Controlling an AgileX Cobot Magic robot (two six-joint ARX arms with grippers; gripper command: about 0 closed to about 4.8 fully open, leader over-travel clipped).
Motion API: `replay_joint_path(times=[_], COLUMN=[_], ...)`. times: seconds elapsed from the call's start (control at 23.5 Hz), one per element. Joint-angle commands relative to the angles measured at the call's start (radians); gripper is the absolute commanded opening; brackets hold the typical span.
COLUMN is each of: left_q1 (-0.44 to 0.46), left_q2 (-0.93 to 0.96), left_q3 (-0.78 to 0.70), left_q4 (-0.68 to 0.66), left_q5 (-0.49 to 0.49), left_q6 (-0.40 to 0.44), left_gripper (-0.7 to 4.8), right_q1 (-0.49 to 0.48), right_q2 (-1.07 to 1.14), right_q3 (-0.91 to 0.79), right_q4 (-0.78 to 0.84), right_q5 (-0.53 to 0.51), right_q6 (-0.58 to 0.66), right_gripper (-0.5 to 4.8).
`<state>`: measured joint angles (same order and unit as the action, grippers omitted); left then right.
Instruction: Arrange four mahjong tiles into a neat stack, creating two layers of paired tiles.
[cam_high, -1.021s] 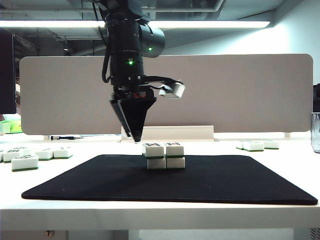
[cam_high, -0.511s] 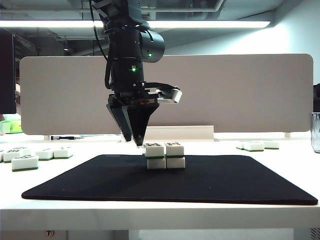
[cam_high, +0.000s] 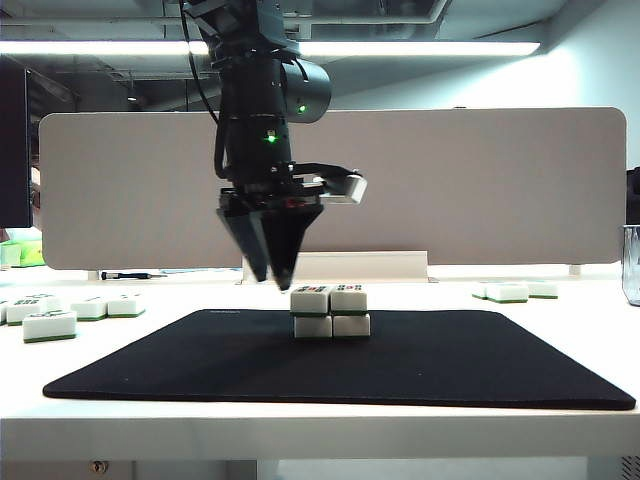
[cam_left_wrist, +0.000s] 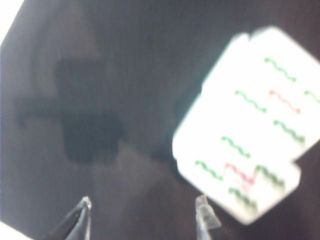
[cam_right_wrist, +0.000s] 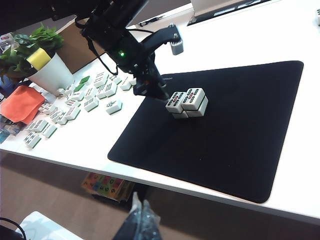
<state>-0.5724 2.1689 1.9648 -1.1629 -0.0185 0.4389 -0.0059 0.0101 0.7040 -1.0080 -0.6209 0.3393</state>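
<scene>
On the black mat (cam_high: 340, 370), roughly mid-mat, sits the stack (cam_high: 331, 312): four mahjong tiles, two wide and two high, cream w/ thin green bands, printed faces up. A sec ago the top left tile was poking out a bit past the one under it; now the top pair looks squared up w/ the bottom pair, so prob a nudge did that. The left pincer (cam_high: 277, 280) shifted slightly and twisted a little over that same sec, and its tips came a bit closer together. Imo the stack is basically done, and what's left is backing off w/o bumping it.

Rel. to the stack, the left pincer hangs just above and to the left in the exterior view, tips pointing down, near the top left tile but not touching afaict. Left wrist view shows its two tips apart w/ nothing between them, the stack (cam_left_wrist: 245, 130) off to one side of the gap.

Right pincer (cam_right_wrist: 141, 220) is well away from the stack, off the surface edge; blurry, but its tips are together.
</scene>
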Motion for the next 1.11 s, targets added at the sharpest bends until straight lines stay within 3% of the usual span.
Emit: replay_joint_path(times=[0.04, 0.17, 0.26, 0.3, 0.34, 0.51, 0.68, 0.89, 1.11], left_q1=[-0.001, 0.0, 0.0, 0.0, 0.004, 0.008, 0.006, 0.006, 0.006], left_q2=[-0.013, -0.072, -0.125, -0.146, -0.195, -0.351, -0.466, -0.603, -0.691], left_q3=[0.04, 0.049, 0.048, 0.048, 0.048, 0.047, 0.047, 0.048, 0.048], left_q4=[-0.145, -0.204, -0.219, -0.22, -0.22, -0.256, -0.262, -0.269, -0.269], left_q5=[-0.075, -0.075, -0.075, -0.075, -0.075, -0.075, -0.075, -0.071, -0.071], left_q6=[-0.01, -0.077, -0.078, -0.082, -0.093, -0.127, -0.145, -0.208, -0.215], left_gripper=[2.73, 2.72, 2.61, 2.38, 1.8, 0.74, 0.29, 0.24, 0.24], right_q1=[0.001, 0.001, 0.001, 0.001, 0.001, 0.001, 0.001, 0.001, 0.001], right_q2=[-0.011, -0.011, -0.011, -0.011, -0.011, -0.011, -0.011, -0.011, -0.011], right_q3=[0.003, 0.003, 0.003, 0.003, 0.003, 0.003, 0.003, 0.003, 0.003], right_q4=[0.014, 0.008, 0.009, 0.01, 0.01, 0.01, 0.01, 0.01, 0.01], right_q5=[0.002, 0.001, 0.001, 0.001, 0.001, 0.001, 0.001, 0.001, 0.001], right_q6=[-0.003, -0.003, -0.003, -0.003, -0.003, -0.003, -0.003, -0.003, -0.003], right_gripper=[-0.01, -0.01, -0.01, -0.01, -0.01, -0.01, -0.01, -0.01, -0.01])
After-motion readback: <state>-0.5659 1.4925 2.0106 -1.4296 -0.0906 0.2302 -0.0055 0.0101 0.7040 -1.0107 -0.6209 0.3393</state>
